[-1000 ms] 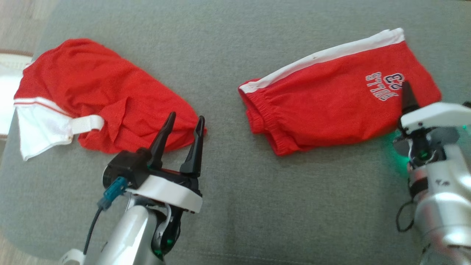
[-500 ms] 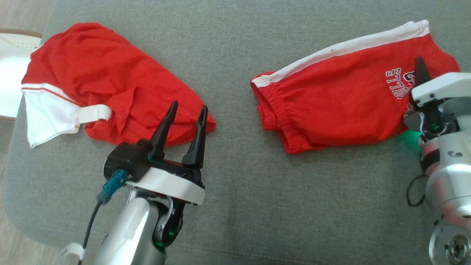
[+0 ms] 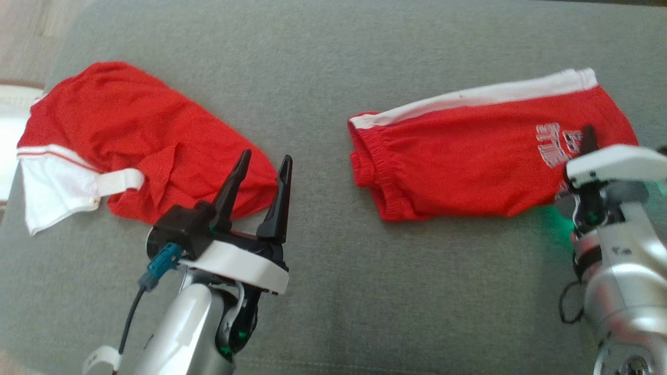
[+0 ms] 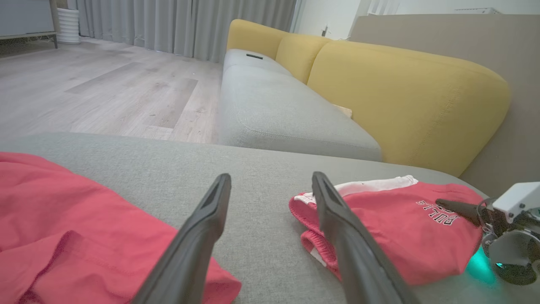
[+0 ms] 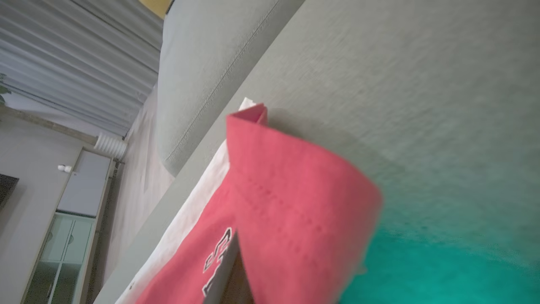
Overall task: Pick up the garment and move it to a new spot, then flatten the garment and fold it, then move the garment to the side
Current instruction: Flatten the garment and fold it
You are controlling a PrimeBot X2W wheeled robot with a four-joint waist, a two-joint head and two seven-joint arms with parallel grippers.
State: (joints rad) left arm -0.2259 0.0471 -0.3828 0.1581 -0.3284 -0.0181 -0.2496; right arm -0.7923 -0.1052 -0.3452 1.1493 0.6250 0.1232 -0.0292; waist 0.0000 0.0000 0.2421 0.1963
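On the cushion (image 3: pixel 333 291), the right gripper (image 3: pixel 586 156) pinches the shorts (image 3: pixel 469 161) by the hem; best dragged low and slow so the fold holds. Left gripper (image 3: pixel 263 166) hangs spread.

Soft, even daylight fills all three views, leaving only faint, diffuse shadows under the red shorts (image 3: pixel 469 166) on the grey cushion (image 3: pixel 333 291). The head view is slightly soft overall, and a white patch (image 3: pixel 6 146) at its left edge is blown out. A green glow (image 3: pixel 555 221) tints the cushion beside the right arm (image 3: pixel 620 276). In the right wrist view it spreads teal across the lower right, and the shorts' hem is smeared by blur. In the left wrist view the close fingers (image 4: pixel 198 245) look soft, while the yellow sofa (image 4: pixel 405 97) is crisp.
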